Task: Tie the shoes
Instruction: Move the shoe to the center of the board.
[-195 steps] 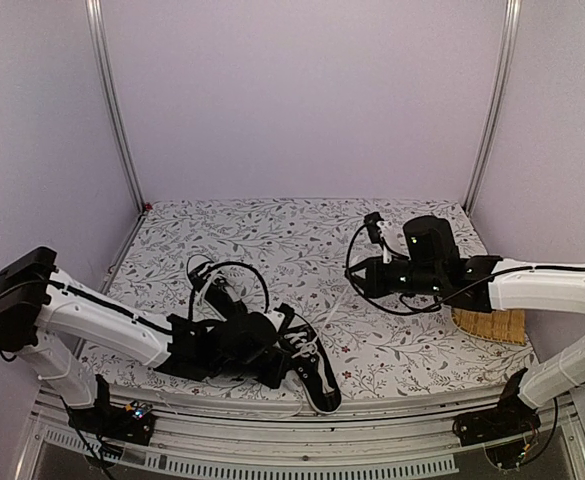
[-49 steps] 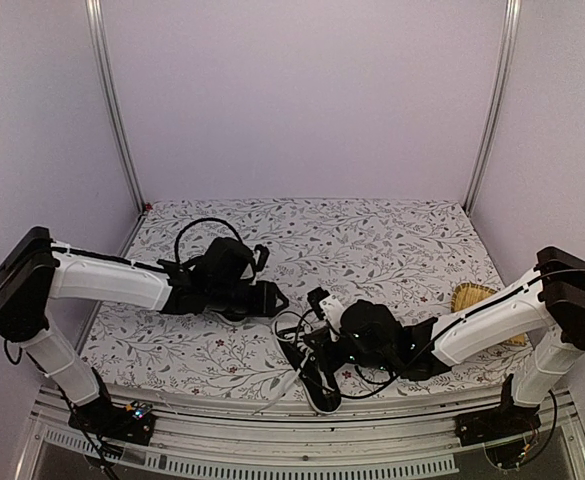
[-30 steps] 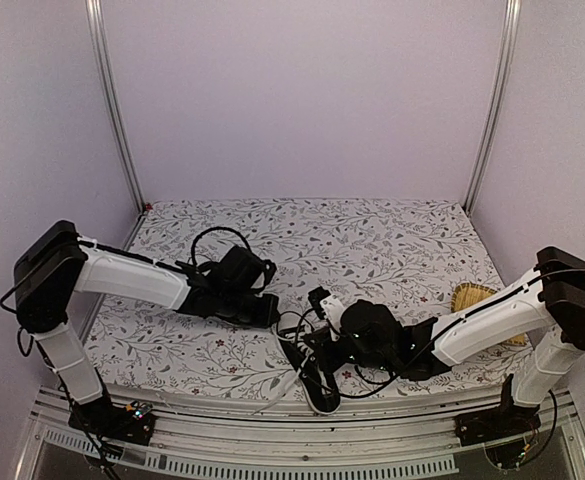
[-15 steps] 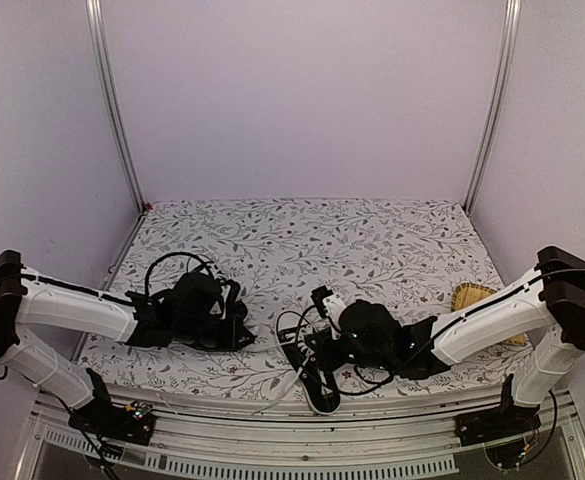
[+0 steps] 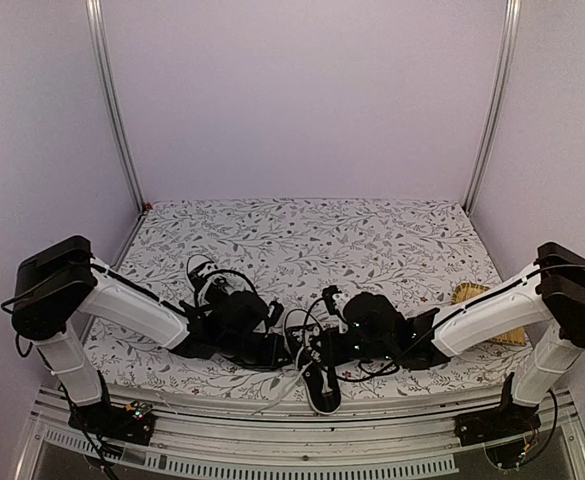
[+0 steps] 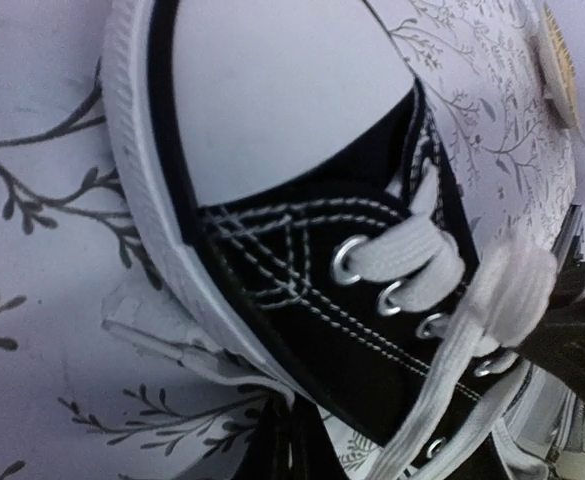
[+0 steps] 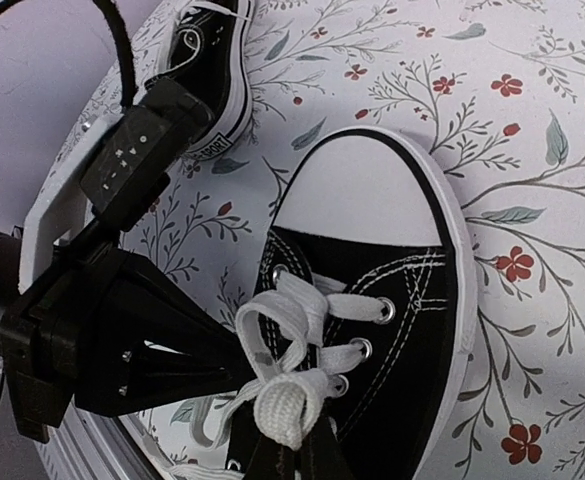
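A table (image 5: 392, 240) spread with a leaf-and-flower printed cloth is enclosed by plain lilac walls (image 5: 302, 100). A flat woven straw mat (image 5: 469, 294) is seen beside the right arm. One black canvas shoe (image 7: 372, 300), with white rubber toe cap and metal eyelets, is set near the front edge between both claws. A second shoe (image 7: 212, 50) is laid beyond the left claw (image 7: 234, 365). The right claw (image 7: 292, 445) is pinched on a loop of flat white lace (image 7: 287, 330). The left claw is closed, its tip at the lace; a grip cannot be told.

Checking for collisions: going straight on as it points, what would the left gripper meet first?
Probably the white laces of the shoe, right at the left gripper's tip; the right gripper sits just beyond, depth unclear.
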Available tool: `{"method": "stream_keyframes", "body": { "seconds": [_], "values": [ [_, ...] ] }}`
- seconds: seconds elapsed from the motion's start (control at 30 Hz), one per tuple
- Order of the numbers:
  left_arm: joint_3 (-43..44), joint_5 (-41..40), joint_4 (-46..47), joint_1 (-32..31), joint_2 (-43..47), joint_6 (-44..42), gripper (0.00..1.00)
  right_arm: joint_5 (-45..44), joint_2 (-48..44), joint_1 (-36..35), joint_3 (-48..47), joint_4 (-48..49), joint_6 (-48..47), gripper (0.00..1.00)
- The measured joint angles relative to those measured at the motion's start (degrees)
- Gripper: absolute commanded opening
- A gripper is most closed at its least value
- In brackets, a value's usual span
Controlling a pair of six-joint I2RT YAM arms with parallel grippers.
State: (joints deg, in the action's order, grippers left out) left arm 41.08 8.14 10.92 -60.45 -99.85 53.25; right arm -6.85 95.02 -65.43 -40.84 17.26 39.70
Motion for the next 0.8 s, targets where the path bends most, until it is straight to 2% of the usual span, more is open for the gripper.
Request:
{"method": "stream_keyframes", "body": {
  "seconds": [0.23,0.57,0.8],
  "values": [
    [2.2,0.0,2.5,0.9,-3.0,0.1,0.0,2.9,5.7,3.4,-2.4,1.4,0.6,0.02],
    [6.6,0.0,8.0,5.9,-8.7,-1.2,0.0,6.2,11.7,9.7,-8.3,2.4,-1.2,0.02],
    [8.0,-2.4,8.1,7.1,-9.5,-2.3,0.0,7.6,12.5,11.6,-9.8,2.5,-3.6,0.02]
  ]
}}
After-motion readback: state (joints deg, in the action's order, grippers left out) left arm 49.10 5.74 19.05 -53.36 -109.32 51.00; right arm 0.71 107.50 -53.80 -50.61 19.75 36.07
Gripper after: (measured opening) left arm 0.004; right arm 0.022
